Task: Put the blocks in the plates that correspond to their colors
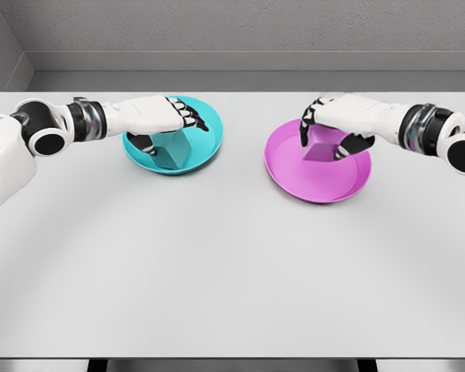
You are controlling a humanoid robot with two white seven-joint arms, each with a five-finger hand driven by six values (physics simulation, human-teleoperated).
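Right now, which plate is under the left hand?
The teal plate, on the table's left side. The left hand holds the teal block over it. The other, the magenta plate, sits under the right hand and the purple block.

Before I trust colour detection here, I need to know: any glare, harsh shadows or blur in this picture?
Head view: even, soft light, no glare on the table; only faint shadows under the left hand and right hand; teal plate and magenta plate read sharp, edges slightly soft.
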